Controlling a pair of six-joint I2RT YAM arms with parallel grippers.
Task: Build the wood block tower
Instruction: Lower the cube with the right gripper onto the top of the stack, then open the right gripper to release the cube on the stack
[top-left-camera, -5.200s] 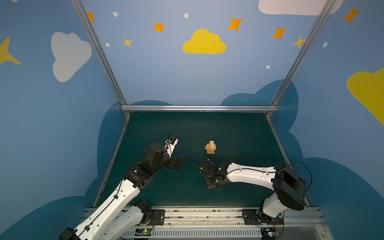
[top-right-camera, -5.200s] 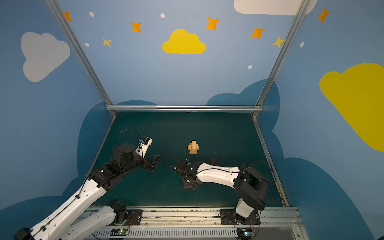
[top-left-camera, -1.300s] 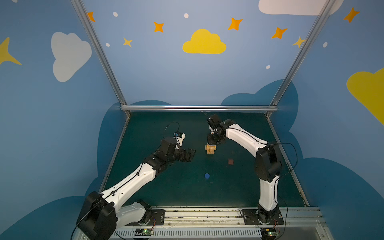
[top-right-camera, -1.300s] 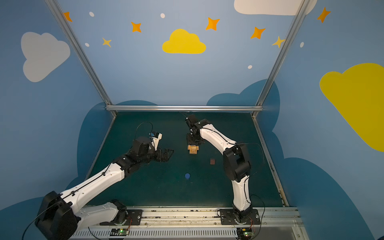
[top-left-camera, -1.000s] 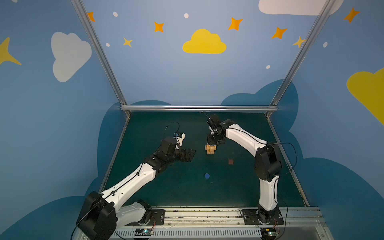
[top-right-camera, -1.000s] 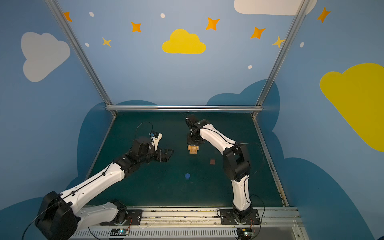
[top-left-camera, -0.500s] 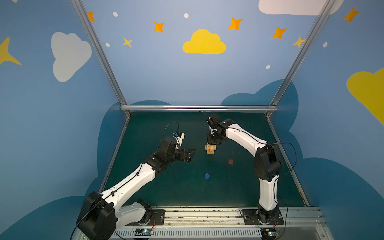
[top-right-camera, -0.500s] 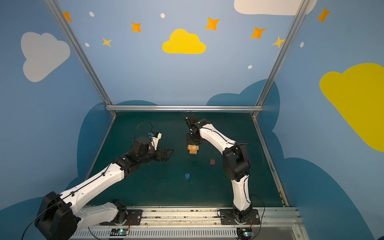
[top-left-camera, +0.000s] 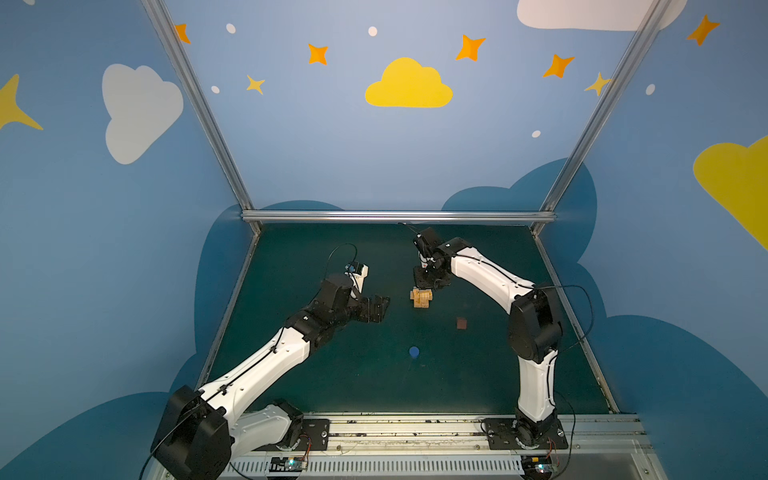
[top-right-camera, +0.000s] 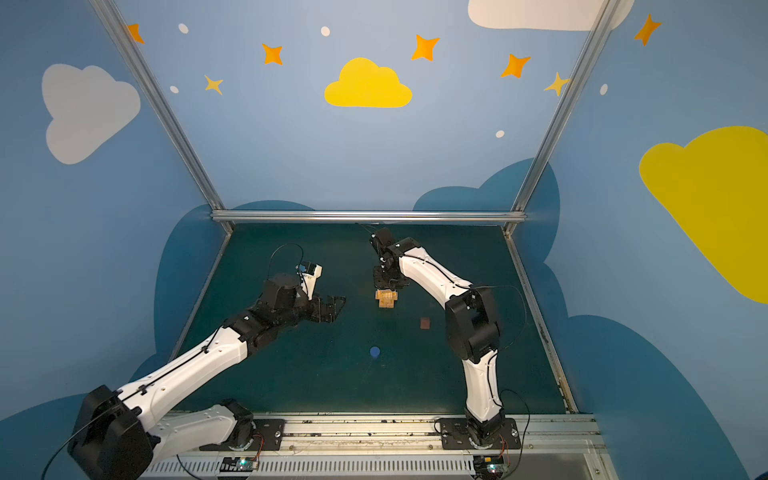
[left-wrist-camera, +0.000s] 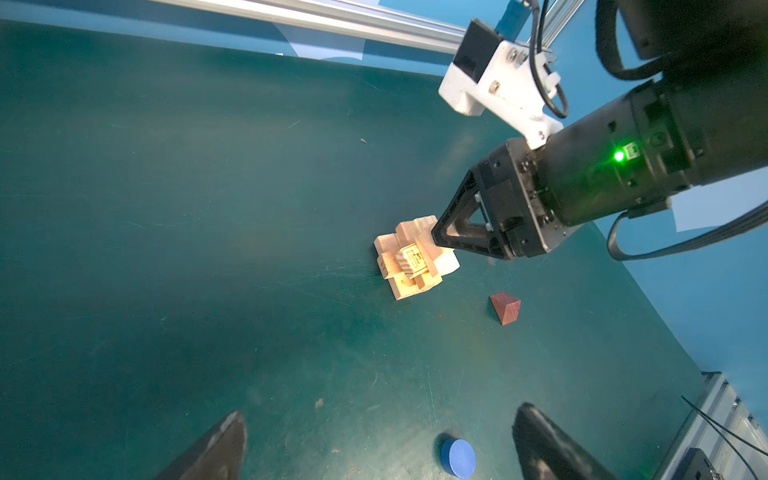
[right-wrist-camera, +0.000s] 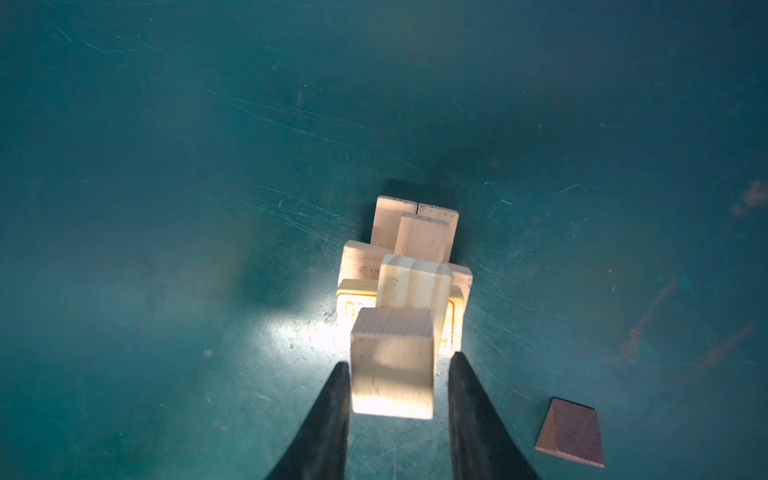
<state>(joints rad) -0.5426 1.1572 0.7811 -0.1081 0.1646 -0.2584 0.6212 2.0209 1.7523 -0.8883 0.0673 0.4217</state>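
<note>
The wood block tower (top-left-camera: 421, 298) (top-right-camera: 387, 298) is a small pile of tan bars in crosswise layers on the green mat. A tan cube (right-wrist-camera: 390, 370) sits on top of it. My right gripper (right-wrist-camera: 400, 359) (top-left-camera: 428, 284) stands open, one finger on each side of that cube, with a thin gap showing. The left wrist view shows my right gripper's fingers (left-wrist-camera: 453, 237) at the tower (left-wrist-camera: 411, 262). My left gripper (top-left-camera: 380, 307) (left-wrist-camera: 382, 411) hangs open and empty to the tower's left. A dark reddish-brown wedge (top-left-camera: 461, 323) (right-wrist-camera: 570, 432) and a blue round piece (top-left-camera: 413, 351) (left-wrist-camera: 458, 458) lie loose nearer the front.
An aluminium rail (top-left-camera: 399, 216) runs along the mat's back edge, and blue walls close in both sides. The arm bases sit on the metal rail (top-left-camera: 399, 428) at the front. Bare green mat (top-left-camera: 353, 386) lies between the loose pieces and the front.
About five seconds ago my right gripper was low near the front; it is now over the tower. The left arm has reached further in. Over the last second neither arm visibly moves.
</note>
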